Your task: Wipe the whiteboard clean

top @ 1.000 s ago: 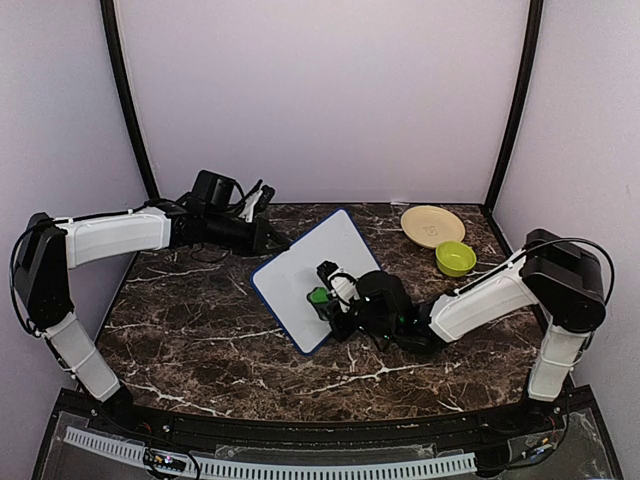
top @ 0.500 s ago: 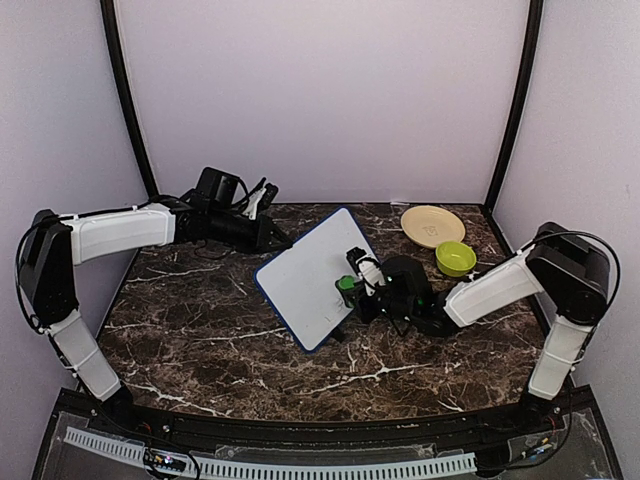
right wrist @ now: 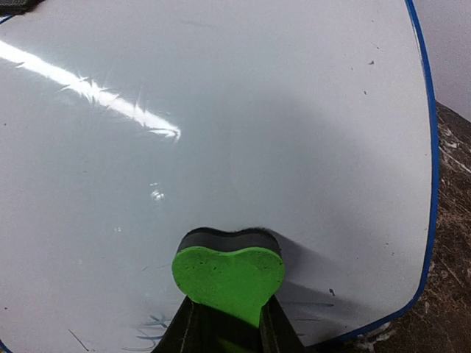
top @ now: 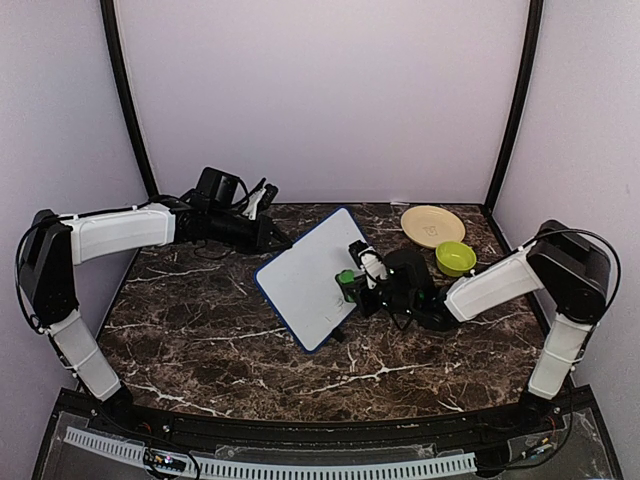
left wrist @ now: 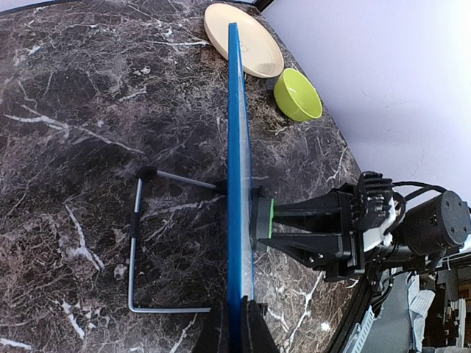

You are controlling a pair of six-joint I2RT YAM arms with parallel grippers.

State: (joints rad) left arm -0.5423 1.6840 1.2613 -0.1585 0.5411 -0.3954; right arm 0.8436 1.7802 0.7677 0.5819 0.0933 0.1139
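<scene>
The whiteboard [top: 310, 272], white with a thin dark-blue rim, stands tilted on the marble table. My left gripper [top: 272, 238] is shut on its far upper edge; the left wrist view shows the board edge-on [left wrist: 237, 147] between my fingers. My right gripper [top: 352, 285] is shut on the green eraser [top: 345, 278] and presses its dark felt face against the board near the right edge. In the right wrist view the eraser [right wrist: 228, 276] touches the mostly white board [right wrist: 221, 125]. Faint dark marker lines [right wrist: 151, 327] sit low on the board.
A cream plate [top: 432, 225] and a lime-green bowl [top: 455, 258] sit at the back right of the table. A wire stand [left wrist: 136, 257] lies behind the board in the left wrist view.
My right gripper has carried the eraser across the board from its lower middle to its right side. The left gripper and the board have hardly moved.
</scene>
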